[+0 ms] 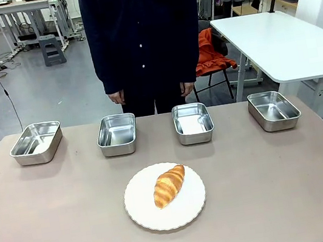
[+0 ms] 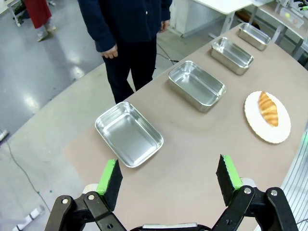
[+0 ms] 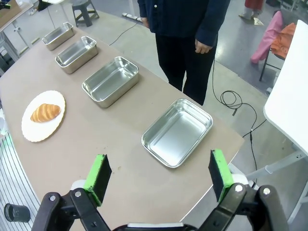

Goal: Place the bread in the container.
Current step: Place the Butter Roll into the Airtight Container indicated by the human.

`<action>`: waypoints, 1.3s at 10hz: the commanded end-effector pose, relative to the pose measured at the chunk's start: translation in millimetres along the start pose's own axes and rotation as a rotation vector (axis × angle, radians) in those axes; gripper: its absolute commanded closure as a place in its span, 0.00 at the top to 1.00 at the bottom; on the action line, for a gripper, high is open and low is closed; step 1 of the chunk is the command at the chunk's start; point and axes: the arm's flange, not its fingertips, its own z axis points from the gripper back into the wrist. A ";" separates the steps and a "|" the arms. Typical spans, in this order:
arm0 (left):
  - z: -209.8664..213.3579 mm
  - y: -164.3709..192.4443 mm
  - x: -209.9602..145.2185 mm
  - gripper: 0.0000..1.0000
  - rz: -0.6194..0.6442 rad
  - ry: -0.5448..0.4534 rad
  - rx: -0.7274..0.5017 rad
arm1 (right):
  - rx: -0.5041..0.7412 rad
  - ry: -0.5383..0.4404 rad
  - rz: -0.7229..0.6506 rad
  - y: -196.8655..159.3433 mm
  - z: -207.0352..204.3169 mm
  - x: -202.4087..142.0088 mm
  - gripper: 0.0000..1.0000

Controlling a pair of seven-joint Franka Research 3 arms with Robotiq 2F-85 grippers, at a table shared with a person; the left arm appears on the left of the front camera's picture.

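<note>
The bread (image 1: 169,185), a golden-brown croissant, lies on a round white plate (image 1: 141,215) at the table's middle front. Beyond it, several alike steel containers stand empty in a row: (image 1: 36,142), (image 1: 117,135), (image 1: 193,123), (image 1: 274,110). My left gripper (image 2: 168,173) hangs open and empty high over the table's left end, the nearest container (image 2: 129,134) just ahead of it and the bread (image 2: 268,109) far off to the right. My right gripper (image 3: 159,169) hangs open and empty over the right end, the nearest container (image 3: 177,132) just ahead of it, with the bread (image 3: 45,112) far to the left.
A person in dark clothes (image 1: 142,32) stands at the far edge behind the two middle containers, hands down at the sides. A white table (image 1: 278,41) and a chair with orange cloth (image 1: 210,58) stand behind on the right. Bare tabletop surrounds the plate.
</note>
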 end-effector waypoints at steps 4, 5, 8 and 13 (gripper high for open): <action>2.8 0.6 -0.4 1.00 0.000 -0.007 -0.008 | 0.006 -0.022 0.006 -1.0 -1.0 1.1 1.00; 2.8 0.6 -0.4 1.00 0.000 -0.007 -0.008 | 0.006 -0.022 0.006 -1.0 -1.0 1.1 1.00; 2.8 0.6 -0.4 1.00 0.000 -0.007 -0.008 | 0.006 -0.022 0.006 -1.0 -1.0 1.1 1.00; 2.8 0.6 -0.4 1.00 0.000 -0.007 -0.008 | 0.006 -0.022 0.006 -1.0 -1.0 1.1 1.00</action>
